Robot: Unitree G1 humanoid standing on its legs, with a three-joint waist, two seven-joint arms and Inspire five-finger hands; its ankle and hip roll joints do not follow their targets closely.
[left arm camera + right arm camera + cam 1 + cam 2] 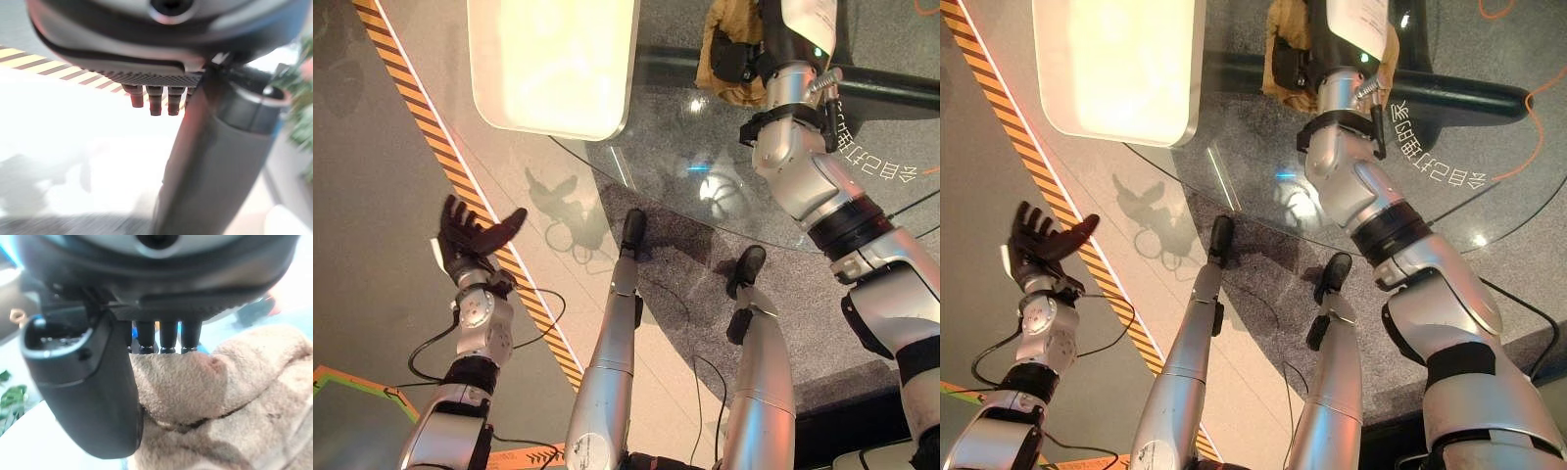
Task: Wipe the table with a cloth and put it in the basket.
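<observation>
Fingers (161, 340) of the right hand (736, 61) press into a tan terry cloth (195, 396), with the thumb curled against its near fold, so the hand grips the cloth. The cloth lies bunched under that hand on the round glass worktop (685, 157), well in from its near edge and over a dark bar seen through the glass.

The left hand (470, 240) hangs well apart from the worktop, over the grey floor (372, 176) beside a yellow-and-black hazard stripe (431, 137), its fingers spread and straight, holding nothing.

The cloth looks soft, light and limp; it should crumple and drag rather than slide as one piece, and loose corners may trail. A gathered fistful in the thick middle fold seems the safest hold, with the palm flattening it for wiping. Glass is smooth and likely slippery, so the cloth should glide with little pressure.

A white rounded panel (558, 59) lies at the far left of the worktop, glaring with reflected light. Orange cable (1518, 127) runs on the floor beyond. I cannot make out a basket.
</observation>
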